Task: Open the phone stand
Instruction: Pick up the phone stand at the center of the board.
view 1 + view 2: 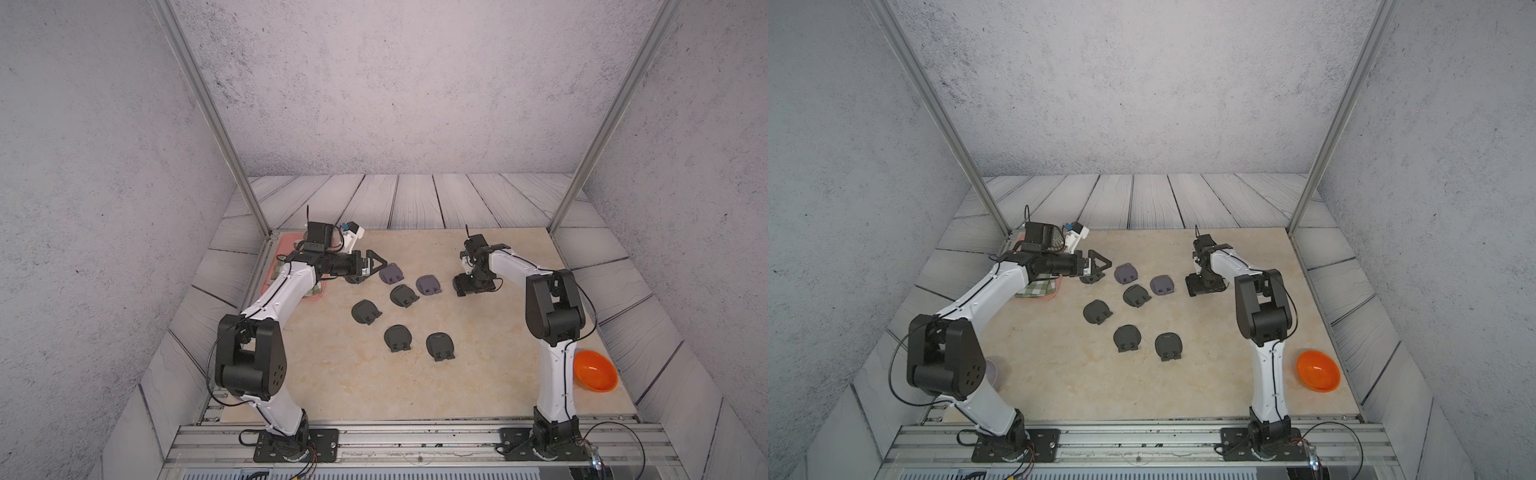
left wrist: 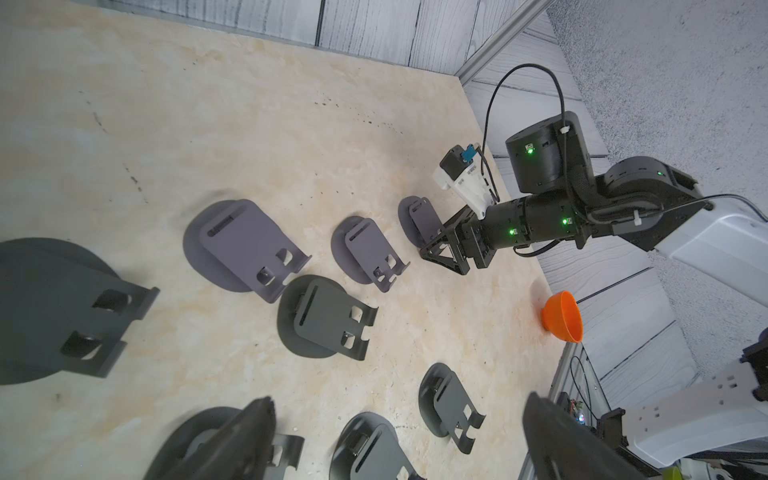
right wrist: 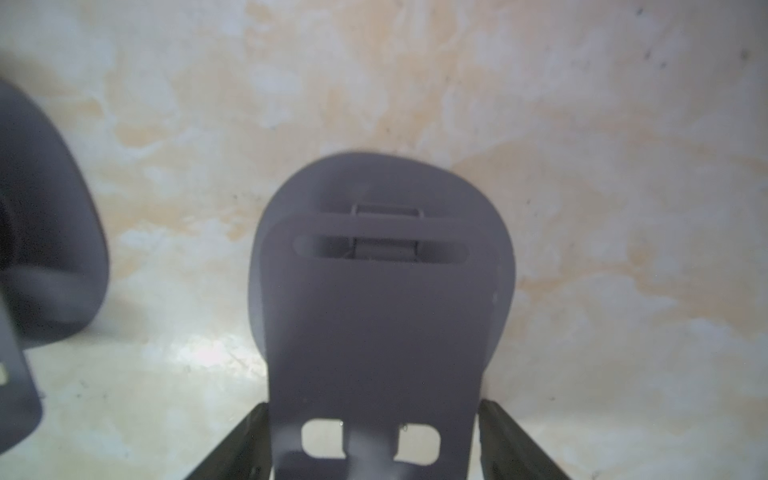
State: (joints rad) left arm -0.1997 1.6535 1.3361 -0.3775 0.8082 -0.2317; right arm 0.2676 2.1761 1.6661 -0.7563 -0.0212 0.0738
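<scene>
marbled beige tabletop (image 1: 478, 374), smooth and hard, so a stand may skid. the grey-purple phone stand (image 2: 417, 220) lies folded at the right end of the cluster of other stands (image 1: 403, 295). right gripper (image 3: 372, 409) sits low over it, jaws straddling the top plate (image 3: 374, 332) by its 2 cutouts (image 3: 322, 442); cannot tell whether they pinch yet. left gripper (image 1: 376, 266) hangs empty, jaws wide apart. judgement: seat both jaws squarely, swing the plate up about the hinge (image 3: 384, 249), watch for sliding. matte moulded plastic: round base (image 3: 374, 178), flat rounded plate, long slot (image 3: 316, 247), small hinge barrel.
</scene>
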